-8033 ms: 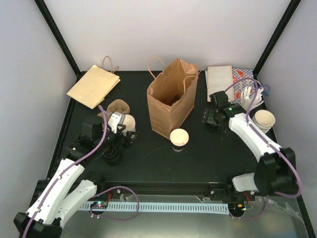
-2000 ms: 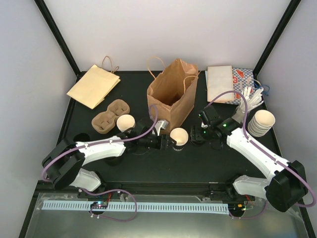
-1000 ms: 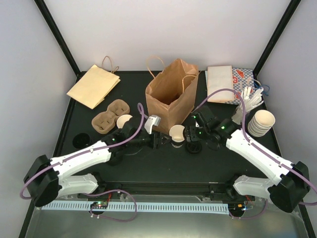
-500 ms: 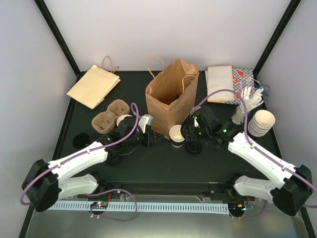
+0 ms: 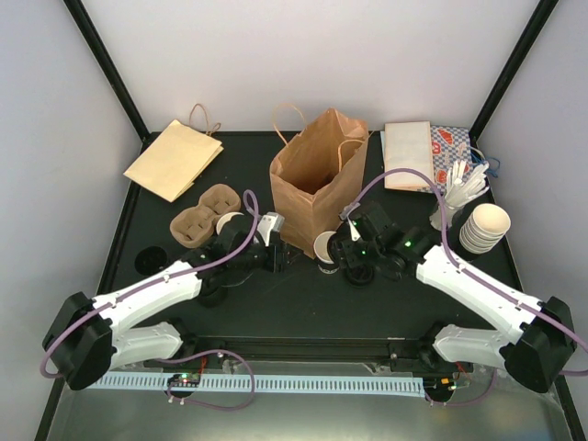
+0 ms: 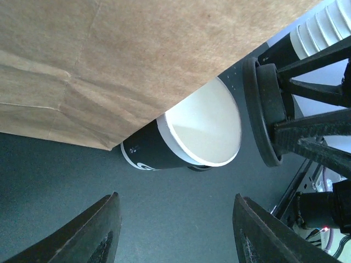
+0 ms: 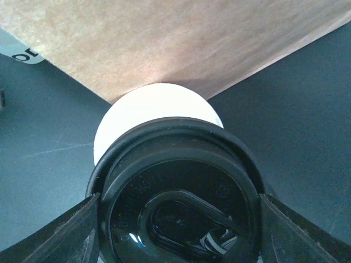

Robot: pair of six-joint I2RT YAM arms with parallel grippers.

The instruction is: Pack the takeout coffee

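Note:
The takeout coffee cup (image 5: pixel 324 246), dark-sided with a white rim and cream inside, stands on the black table against the foot of the brown paper bag (image 5: pixel 317 179). In the left wrist view the cup (image 6: pixel 186 139) is ahead of my left gripper (image 6: pixel 178 241), which is open with only bare table between its fingers. My left gripper (image 5: pixel 278 259) is just left of the cup. My right gripper (image 7: pixel 178 235) is shut on a black plastic lid (image 7: pixel 175 192), held just right of the cup (image 7: pixel 156 107). The lid (image 5: pixel 358 269) nearly touches the cup's rim.
A brown cup carrier (image 5: pixel 204 213) with a second cup (image 5: pixel 230 223) beside it lies at the left. A folded paper bag (image 5: pixel 175 158) is at the back left. Napkins (image 5: pixel 407 153), white cutlery (image 5: pixel 459 184) and a stack of cups (image 5: pixel 484 227) fill the right side.
My right gripper has moved leftward and closed on the lid beside the cup. My left gripper has drawn back a little to the left of the cup.

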